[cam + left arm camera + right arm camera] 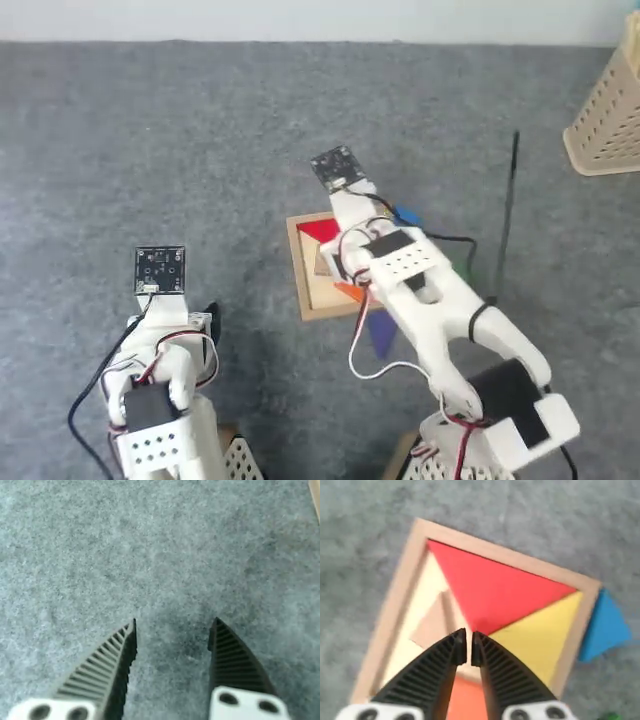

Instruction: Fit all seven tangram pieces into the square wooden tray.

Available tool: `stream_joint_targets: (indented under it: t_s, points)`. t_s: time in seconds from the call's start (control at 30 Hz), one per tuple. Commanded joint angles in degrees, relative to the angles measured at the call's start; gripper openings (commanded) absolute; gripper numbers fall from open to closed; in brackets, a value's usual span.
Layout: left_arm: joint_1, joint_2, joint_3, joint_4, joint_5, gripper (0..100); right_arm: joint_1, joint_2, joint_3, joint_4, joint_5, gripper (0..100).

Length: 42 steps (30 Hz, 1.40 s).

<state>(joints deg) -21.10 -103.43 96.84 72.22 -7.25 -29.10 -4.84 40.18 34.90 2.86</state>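
The square wooden tray (pixel 512 560) holds the red triangle (pixel 492 592) and yellow triangle (pixel 540 635) snug; the blue triangle (pixel 605 627) waits just outside its rim. Over its middle our right tool (pixel 469 647) hangs pinched narrow and empty, probably for nudging; our left tool (pixel 172 630) gapes wide, well apart from it.

- The grey felt-topped table (pixel 200 130) bore a square wooden tray (pixel 297 265).
- A blue piece (pixel 407 215) lay just beside the tray, and a purple piece (pixel 383 335) lay near it.
- A slatted basket (pixel 610 110) stood well apart.

Grey felt-like table cover (pixel 150 130), beige perforated plastic basket (pixel 608 110) at far right edge, thin black strand from the right arm near it.
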Motion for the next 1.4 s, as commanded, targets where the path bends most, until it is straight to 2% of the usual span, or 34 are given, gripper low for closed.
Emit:
stream_joint_targets:
  t_s: [0.0,0.73,1.13,1.37]
  points:
    - [-0.3,-0.9,-0.2,0.2,0.5,23,1.2,1.5,-0.8,-0.3,2.4,2.4]
    - [-0.3,-0.9,-0.2,0.2,0.5,23,-10.0,3.0,-3.8,0.7,6.3,2.4]
    - [-0.3,-0.9,-0.2,0.2,0.5,23,-8.9,-1.1,-6.4,1.0,6.1,2.4]
    - [-0.3,-0.9,-0.2,0.2,0.5,23,-9.0,4.4,-6.7,-5.9,6.4,2.4]
